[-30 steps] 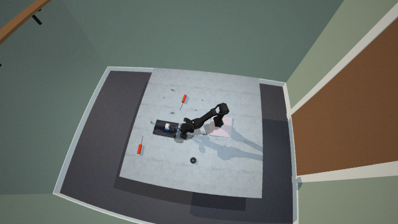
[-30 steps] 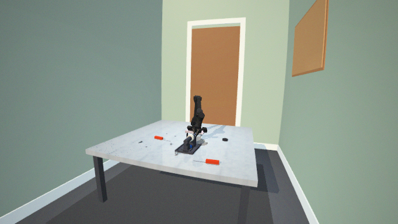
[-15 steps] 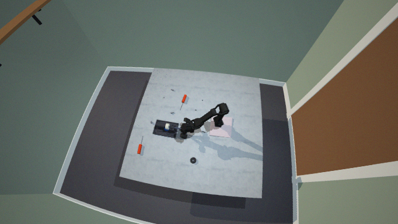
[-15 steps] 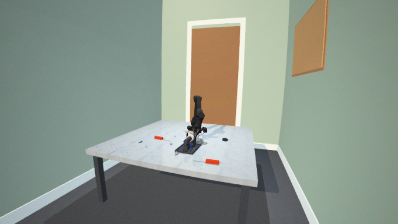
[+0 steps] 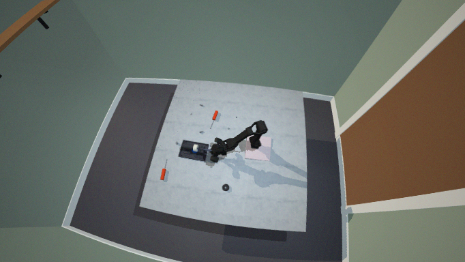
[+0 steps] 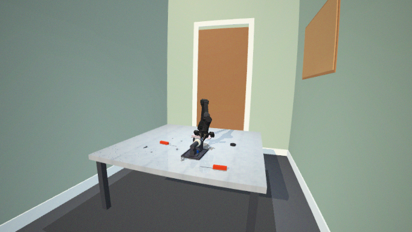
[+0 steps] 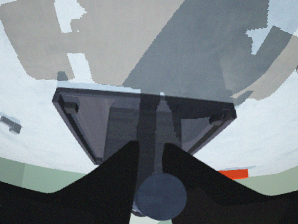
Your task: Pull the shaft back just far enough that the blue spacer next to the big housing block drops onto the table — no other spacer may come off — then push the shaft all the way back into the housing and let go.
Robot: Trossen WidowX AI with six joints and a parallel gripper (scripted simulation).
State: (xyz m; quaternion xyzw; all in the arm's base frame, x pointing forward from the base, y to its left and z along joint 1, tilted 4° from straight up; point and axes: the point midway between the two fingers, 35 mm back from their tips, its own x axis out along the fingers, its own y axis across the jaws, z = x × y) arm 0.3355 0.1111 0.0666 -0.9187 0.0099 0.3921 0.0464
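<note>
The black base carries the dark housing block. A white spacer sits up at the shaft line beside the housing. A small blue spacer shows lower down, below the shaft, seemingly on the base; its exact rest is too small to tell. My gripper is shut on the shaft at the base's arm side. The shaft's round blue-grey end shows between the fingers in the wrist view. Other spacers cannot be told apart.
Two red-handled screwdrivers lie on the table: one on one side of the base, one beyond it. A black round object and a pink mat under the arm's base are also on the table.
</note>
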